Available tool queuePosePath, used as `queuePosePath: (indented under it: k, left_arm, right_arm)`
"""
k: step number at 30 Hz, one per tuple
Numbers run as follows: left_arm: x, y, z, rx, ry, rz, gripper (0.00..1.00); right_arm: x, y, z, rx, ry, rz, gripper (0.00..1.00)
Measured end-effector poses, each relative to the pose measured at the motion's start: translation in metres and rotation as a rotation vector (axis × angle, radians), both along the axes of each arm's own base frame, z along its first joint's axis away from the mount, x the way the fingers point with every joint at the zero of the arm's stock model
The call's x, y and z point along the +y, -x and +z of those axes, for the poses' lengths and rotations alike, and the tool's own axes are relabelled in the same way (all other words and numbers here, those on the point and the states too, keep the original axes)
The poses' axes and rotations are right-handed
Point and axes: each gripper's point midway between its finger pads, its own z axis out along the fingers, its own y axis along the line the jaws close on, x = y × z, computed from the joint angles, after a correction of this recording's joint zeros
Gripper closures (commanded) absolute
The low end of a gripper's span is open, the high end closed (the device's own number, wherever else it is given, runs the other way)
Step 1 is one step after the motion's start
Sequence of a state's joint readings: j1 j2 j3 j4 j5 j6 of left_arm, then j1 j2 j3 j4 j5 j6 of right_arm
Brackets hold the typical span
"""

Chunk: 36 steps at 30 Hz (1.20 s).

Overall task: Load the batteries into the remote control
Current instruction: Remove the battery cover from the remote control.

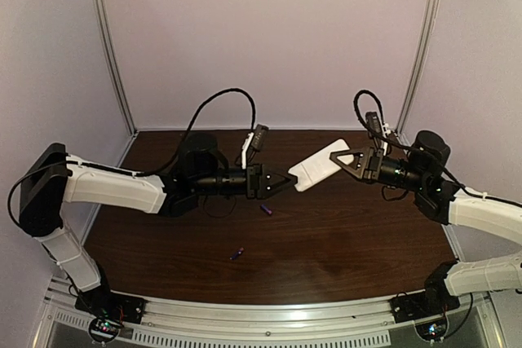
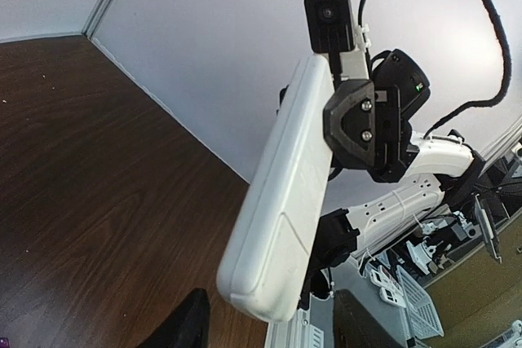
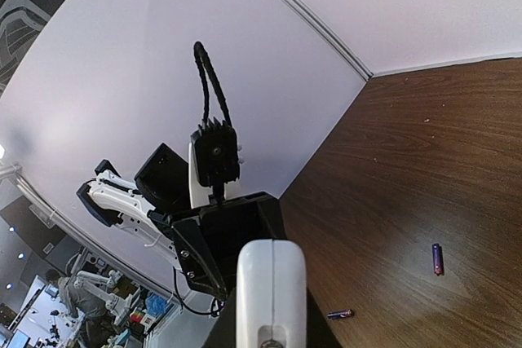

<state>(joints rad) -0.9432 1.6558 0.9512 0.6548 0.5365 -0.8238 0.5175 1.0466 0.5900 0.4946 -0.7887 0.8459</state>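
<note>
The right fingers [image 2: 359,120] are pinched on the remote control [image 1: 320,166], gripped at its far-right end. The remote control is held in the air above the bench [image 1: 367,258], toward the far edge and a little right of the middle. It is tilted, with its free end sloping down toward the left arm. In the left wrist view its plain white back [image 2: 281,201] is turned to the camera, and a seam is seen across that back near the free end. In the right wrist view it is seen end-on [image 3: 271,283] at the bottom of the frame.

Both dark left fingers [image 2: 189,323] are made out in the left wrist view. They are seen on either side of the free end of the remote control, with a gap showing on each side. From above, the left fingers [image 1: 281,181] are pointed at that same end. They are still spread and not yet pressed on the remote control.

The batteries are lying on the bench, apart from each other and clear of both arms. One battery [image 1: 265,209] is near the middle of the bench, just nearer than the left fingers. The other battery [image 1: 236,253] is closer to the near edge, left of centre. Both are also seen in the right wrist view [image 3: 437,258] [image 3: 340,314].
</note>
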Motion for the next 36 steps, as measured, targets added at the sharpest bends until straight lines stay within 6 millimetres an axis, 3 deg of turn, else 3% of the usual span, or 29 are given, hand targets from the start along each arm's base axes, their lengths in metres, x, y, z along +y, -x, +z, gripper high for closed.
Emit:
queuePosePath:
  k: [6,12,17,36]
  left_arm:
    - [-0.0045,-0.004,0.0038,0.014,0.011,0.005,0.61]
    - [-0.0061,-0.0064,0.0017,0.027,0.008,0.012,0.62]
    - [-0.0076,-0.0088,-0.0001,0.037,0.006,0.019,0.71]
    - [-0.0064,-0.004,0.0,0.015,0.008,-0.02,0.8]
  right_arm:
    - [0.003,0.0017,-0.0013,0.0,0.001,0.001,1.0]
    - [0.0038,0.001,-0.0021,0.0,0.004,-0.009,1.0]
    - [0.0041,0.0005,-0.0028,0.0,0.007,-0.014,1.0]
    - [0.0043,0.0051,0.001,-0.017,-0.001,0.02,1.0]
